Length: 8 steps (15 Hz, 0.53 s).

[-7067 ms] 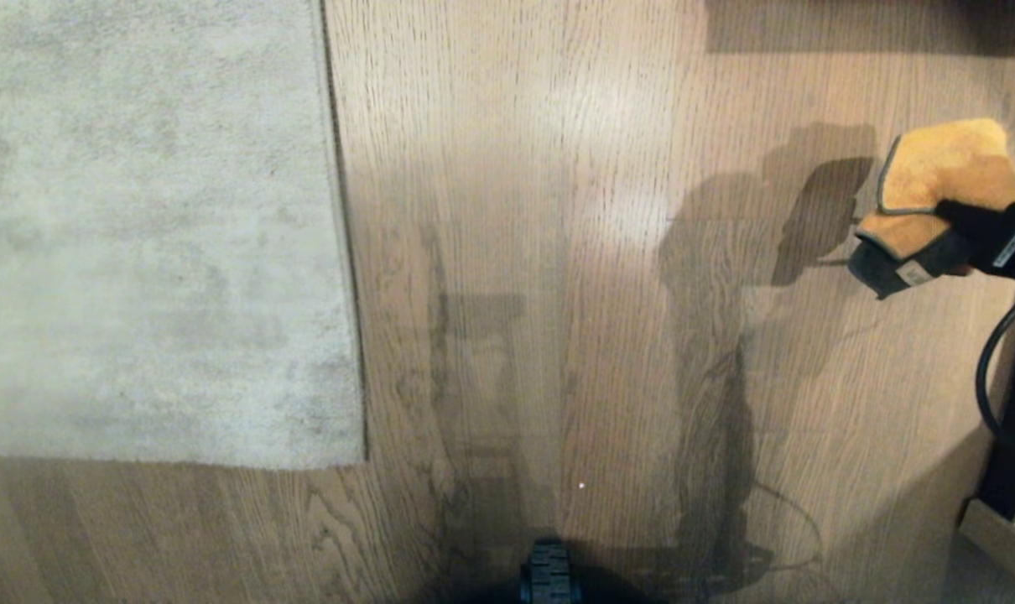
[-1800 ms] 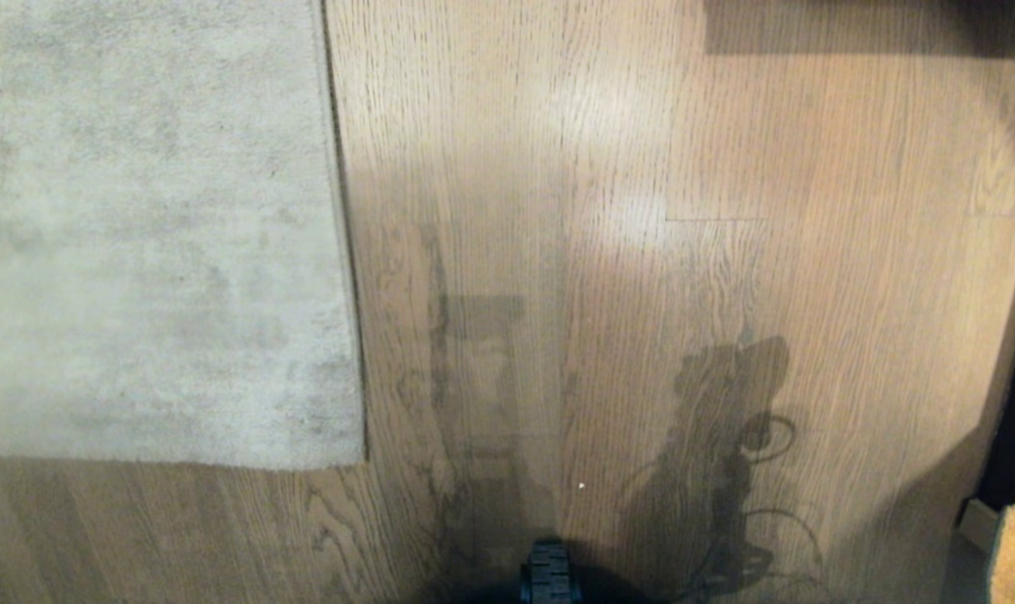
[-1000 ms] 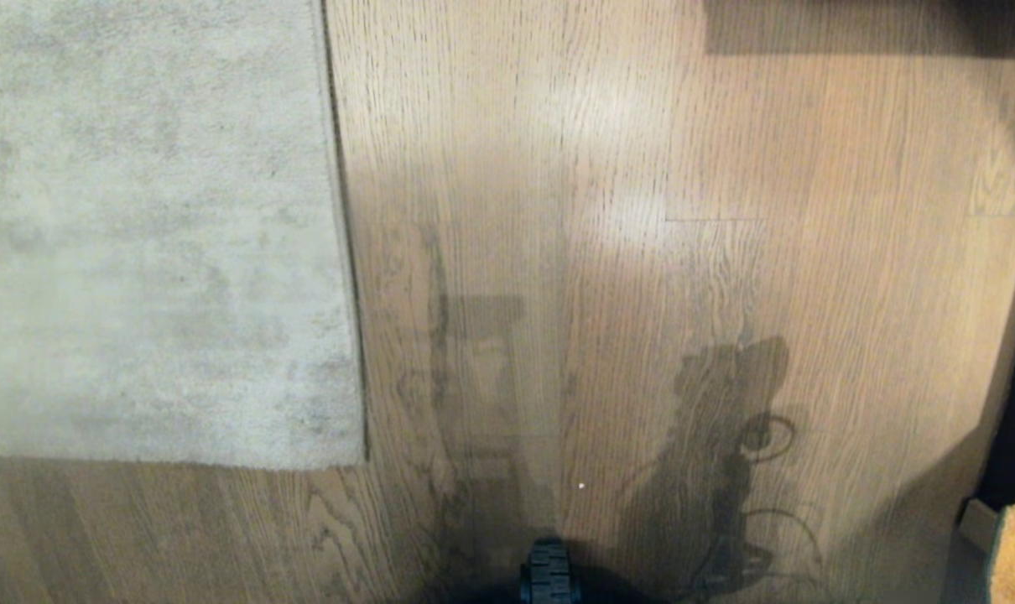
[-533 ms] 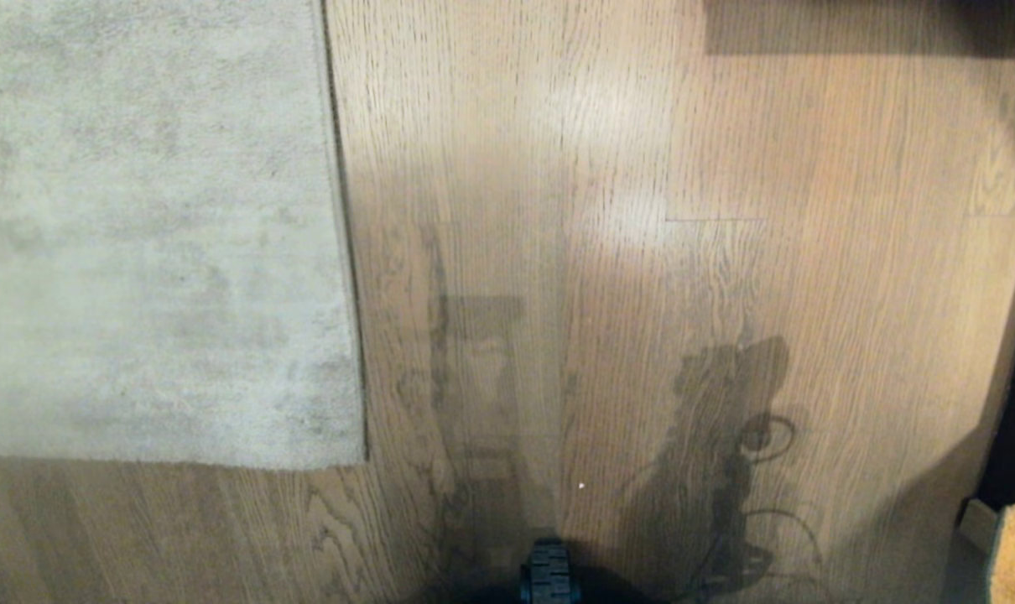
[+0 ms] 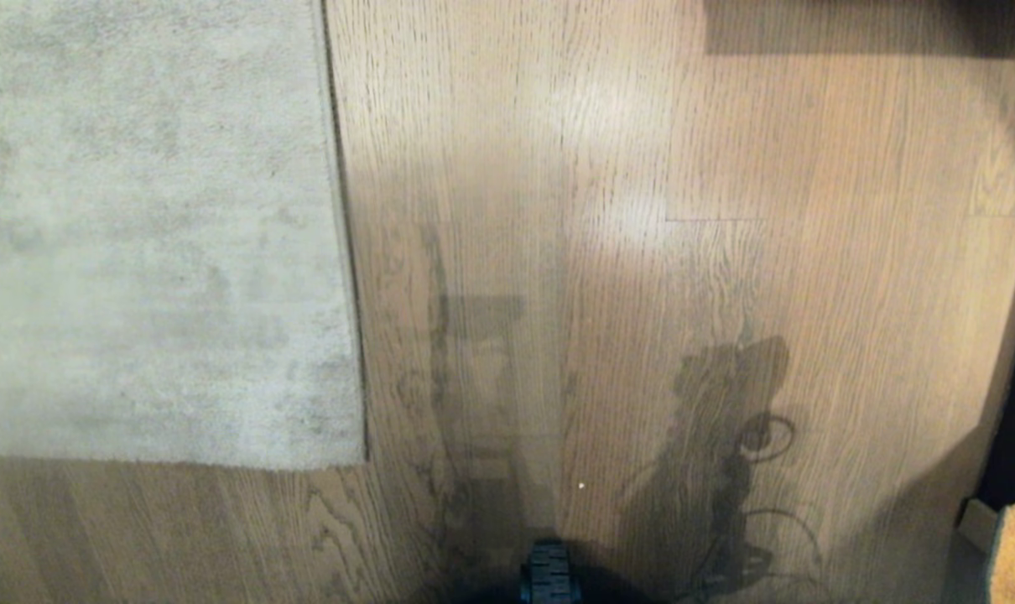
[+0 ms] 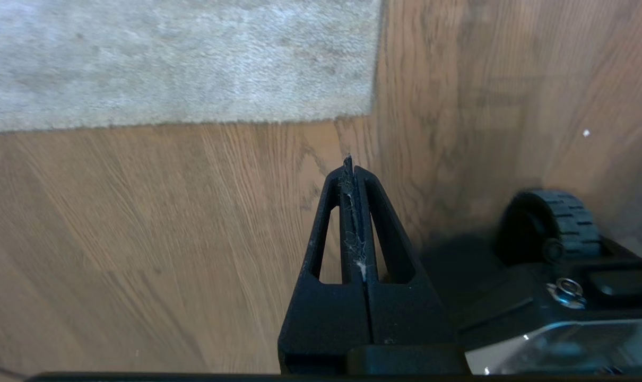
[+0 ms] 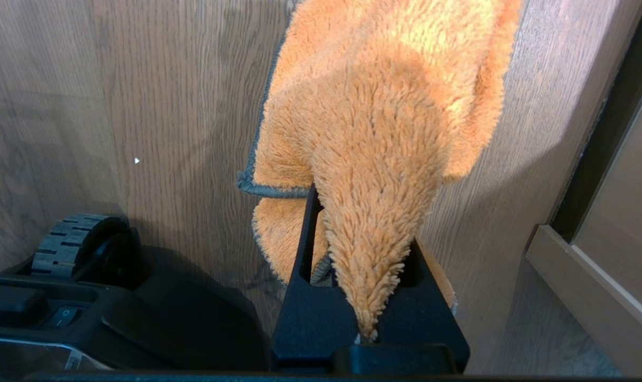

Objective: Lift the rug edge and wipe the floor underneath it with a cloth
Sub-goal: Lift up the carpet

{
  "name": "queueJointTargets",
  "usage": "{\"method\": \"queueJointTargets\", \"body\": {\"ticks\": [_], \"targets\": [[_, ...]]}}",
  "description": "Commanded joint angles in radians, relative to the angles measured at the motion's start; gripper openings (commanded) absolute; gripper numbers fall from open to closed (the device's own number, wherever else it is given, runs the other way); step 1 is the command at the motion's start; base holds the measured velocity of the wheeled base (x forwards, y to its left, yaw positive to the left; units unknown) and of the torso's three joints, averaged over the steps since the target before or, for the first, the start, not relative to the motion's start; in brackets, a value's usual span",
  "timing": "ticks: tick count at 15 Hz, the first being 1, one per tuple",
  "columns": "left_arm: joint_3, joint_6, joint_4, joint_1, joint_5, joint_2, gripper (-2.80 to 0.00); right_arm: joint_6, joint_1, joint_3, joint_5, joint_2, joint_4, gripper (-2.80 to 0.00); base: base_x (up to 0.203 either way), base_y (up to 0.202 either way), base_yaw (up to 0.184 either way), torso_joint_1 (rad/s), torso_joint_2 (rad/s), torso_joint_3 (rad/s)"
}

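rug edge (image 5: 346, 252): flat on floor (image 5: 642, 126) | cloth (image 7: 374, 132): orange, fluffy, pinched in right end effector (image 7: 361, 254)

rug (image 5: 155, 235): low-pile fabric, mottled grey-beige, matt, kinda fuzzy; the rug edge (image 5: 344, 252) is a straight bound border
floor (image 5: 642, 168): wood-grain planks, light brown with dark grain lines, smooth with a slight sheen
cloth (image 7: 384, 132): orange, super fluffy long pile, dark grey stitched trim
left gripper (image 6: 354, 170): matt black plastic, bits of pale lint stuck on it
right gripper (image 7: 363, 297): same matt black plastic
wheel (image 6: 560, 223): black, ribbed, rubbery-looking tread
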State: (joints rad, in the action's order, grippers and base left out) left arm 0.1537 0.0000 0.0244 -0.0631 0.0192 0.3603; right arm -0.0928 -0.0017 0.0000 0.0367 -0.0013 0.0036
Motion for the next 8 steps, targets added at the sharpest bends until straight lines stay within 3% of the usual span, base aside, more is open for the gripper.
{"method": "queueJointTargets", "body": {"ticks": [1, 5, 8], "targets": [[0.091, -0.001, 0.0, -0.019, 0.009, 0.255, -2.8, -0.001, 0.0, 0.0, 0.0, 0.001, 0.0, -2.8, 0.0, 0.0, 0.0, 0.0, 0.0, 0.0], [0.243, 0.001, 0.0, -0.096, 0.039, 0.557, -2.8, -0.001, 0.0, 0.0, 0.0, 0.001, -0.001, -2.8, 0.0, 0.0, 0.0, 0.0, 0.0, 0.0], [0.335, 0.005, -0.032, -0.187, 0.009, 0.771, -2.8, -0.002, 0.0, 0.0, 0.0, 0.001, -0.001, -2.8, 0.0, 0.0, 0.0, 0.0, 0.0, 0.0]]}}
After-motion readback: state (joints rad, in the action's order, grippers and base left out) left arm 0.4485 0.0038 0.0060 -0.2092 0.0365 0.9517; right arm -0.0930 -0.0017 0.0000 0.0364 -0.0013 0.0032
